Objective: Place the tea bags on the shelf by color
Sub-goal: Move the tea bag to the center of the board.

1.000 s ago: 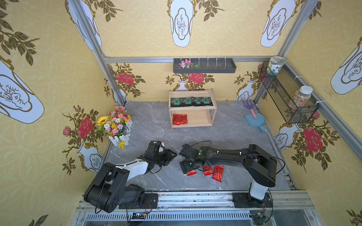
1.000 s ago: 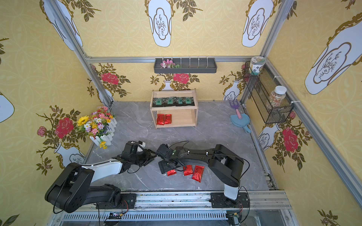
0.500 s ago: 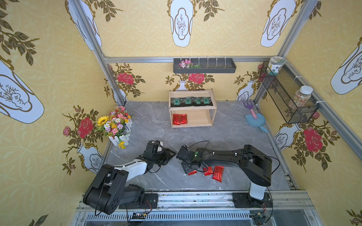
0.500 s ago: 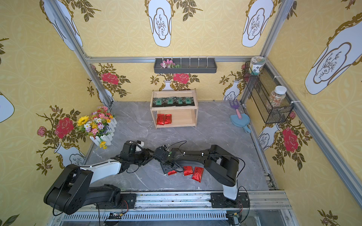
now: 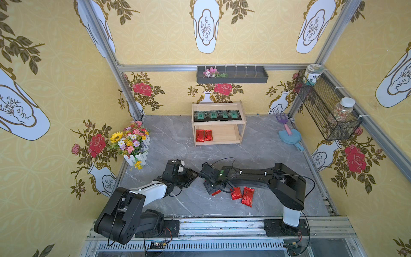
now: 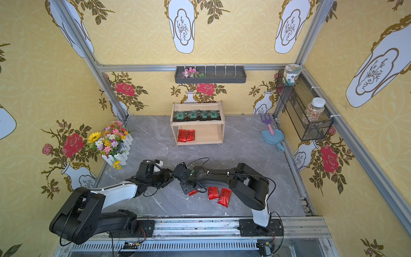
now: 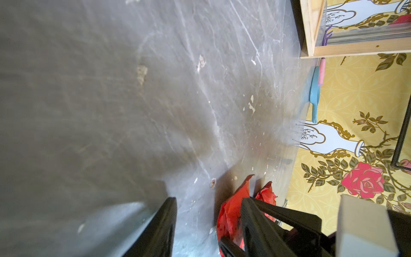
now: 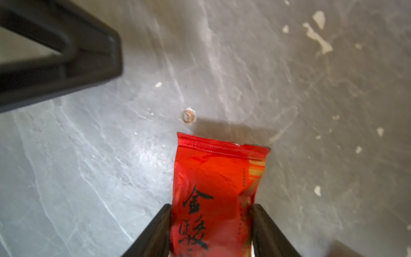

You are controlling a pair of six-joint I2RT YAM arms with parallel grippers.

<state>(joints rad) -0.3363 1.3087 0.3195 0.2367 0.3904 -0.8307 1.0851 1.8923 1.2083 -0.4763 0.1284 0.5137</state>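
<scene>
My right gripper (image 8: 211, 207) is shut on a red tea bag (image 8: 218, 178) with black script, low over the grey floor at the front; both top views show this gripper (image 5: 212, 191) (image 6: 189, 191). Two more red tea bags (image 5: 236, 193) (image 5: 248, 196) lie just right of it. My left gripper (image 5: 194, 175) (image 7: 204, 222) stands open beside the right wrist, and nothing is gripped between its fingers. The wooden shelf (image 5: 226, 134) at the back carries several black tea bags (image 5: 216, 115) on the top tier. Two red tea bags (image 5: 204, 135) lie on its lower tier.
A flower box (image 5: 133, 142) stands at the left wall. A blue dustpan with a pink rake (image 5: 289, 136) lies at the right wall. A wire basket (image 5: 327, 111) with jars and a dark wall tray (image 5: 232, 74) hang above the floor.
My right gripper has shifted a little to the left and closed its fingers onto the red tea bag. The left arm has not moved.
</scene>
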